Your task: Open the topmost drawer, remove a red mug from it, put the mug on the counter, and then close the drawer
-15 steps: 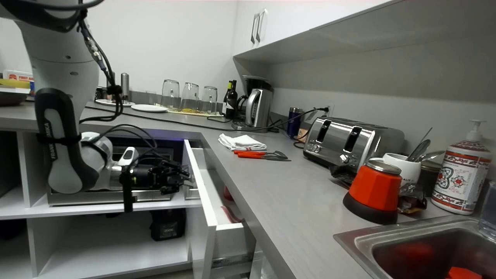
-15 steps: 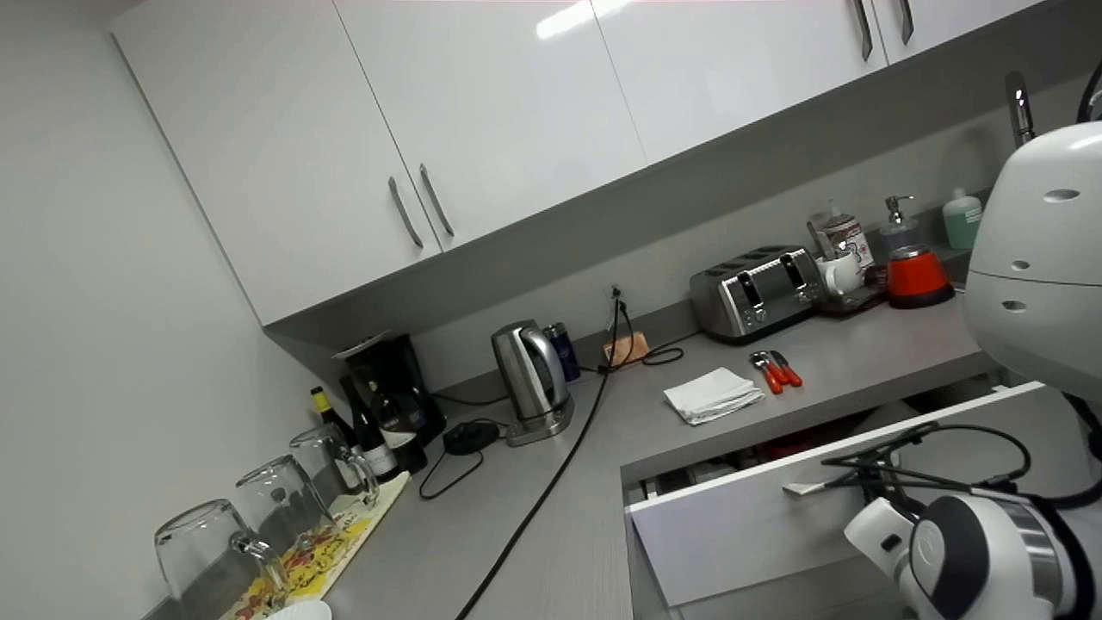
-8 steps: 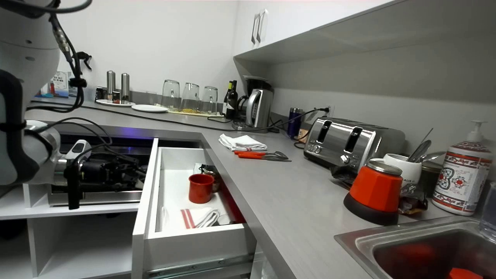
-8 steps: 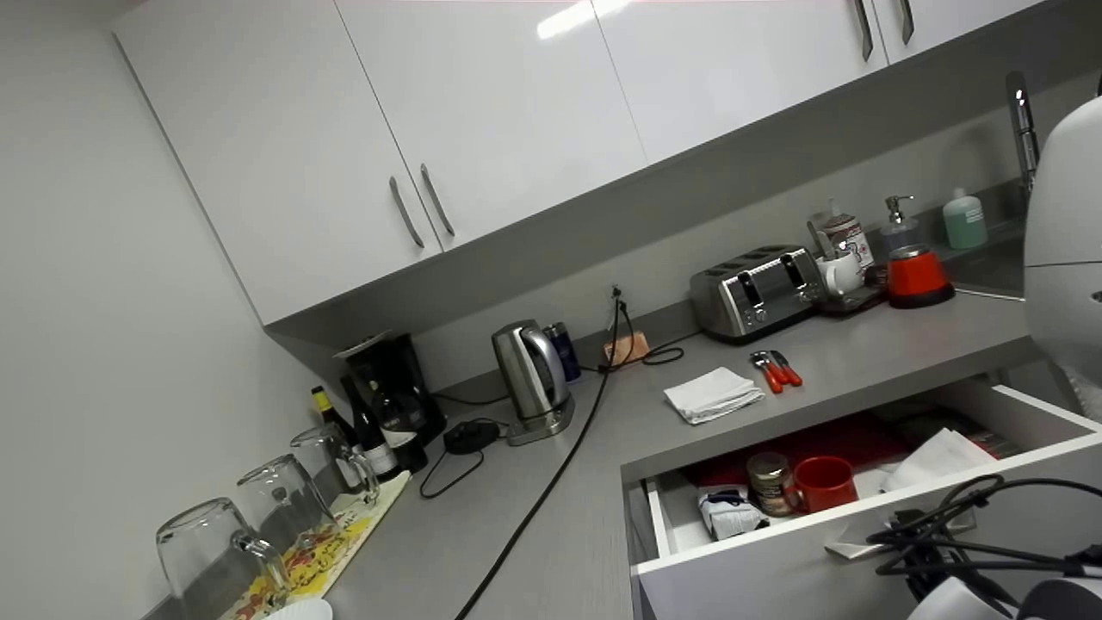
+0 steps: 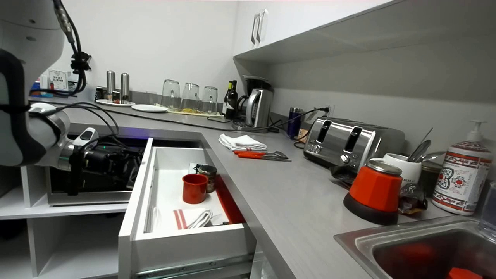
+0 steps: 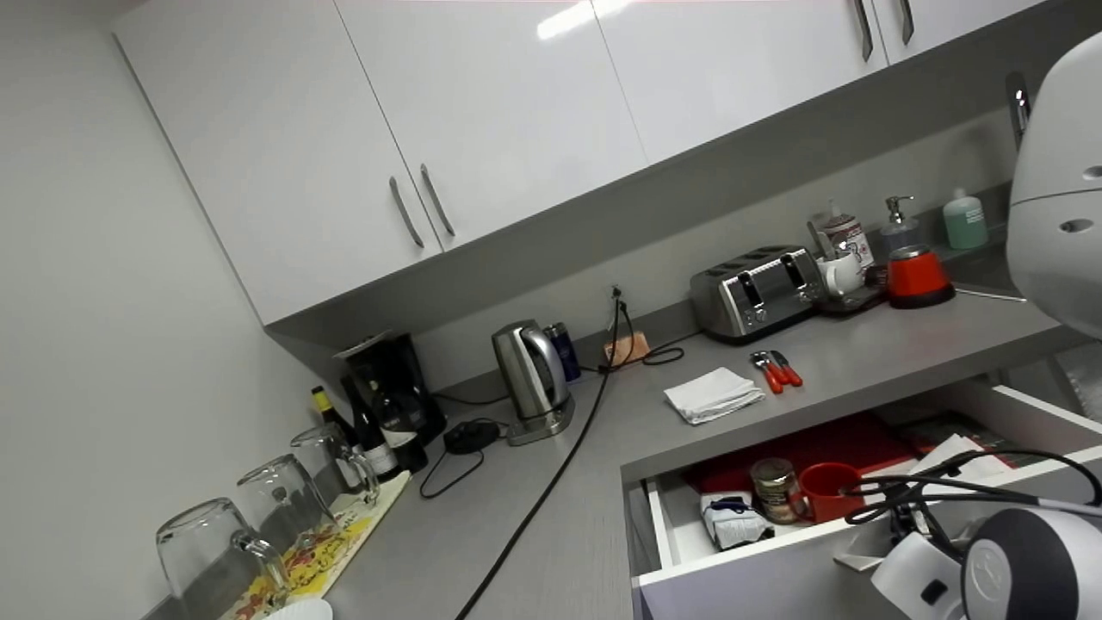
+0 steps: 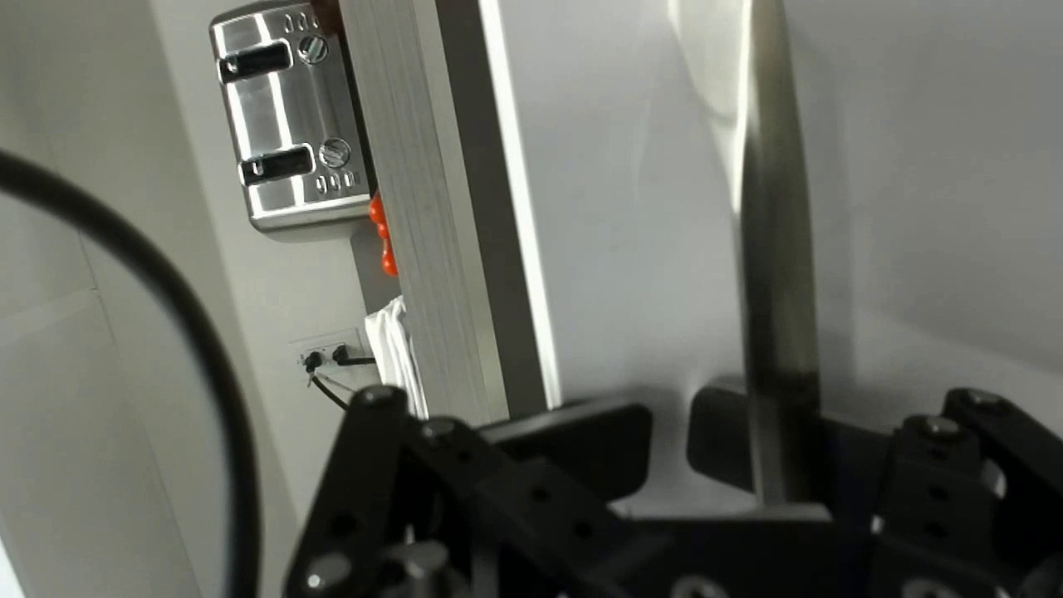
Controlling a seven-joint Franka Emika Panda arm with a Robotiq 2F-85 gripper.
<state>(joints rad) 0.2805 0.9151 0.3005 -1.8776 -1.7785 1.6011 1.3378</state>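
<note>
In both exterior views, the long, shallow white drawer (image 5: 190,250) was seen pulled out from beneath the smooth light-grey table (image 5: 279,186). The small, plain red cylindrical mug (image 5: 194,190) was stood upright inside it, just beside a short jar with a metal lid (image 5: 211,182), whose label could not be read; whether the two were touching could not be told. A folded white cloth with red stripes (image 5: 190,219) was also contained in the drawer.

In the wrist view, the black fingers (image 7: 581,447) were held slightly apart, with a narrow gap left between their ends; the slim metal bar handle (image 7: 776,291) on the drawer front was seen overlapping one finger, outside that gap.

On the table, a white cup (image 5: 410,170) was filled with utensils and marked with dark lettering, of which "ALIE" could apparently be made out. Near it were placed a silver metal toaster (image 5: 352,139), an orange-red cone-shaped container with a black base (image 5: 374,188) and a white pump bottle with red patterned bands (image 5: 461,176). Print on a green plastic bottle (image 6: 964,224), dark glass wine bottles (image 6: 368,435) and an upright white card (image 5: 59,81) was too small to be read.
</note>
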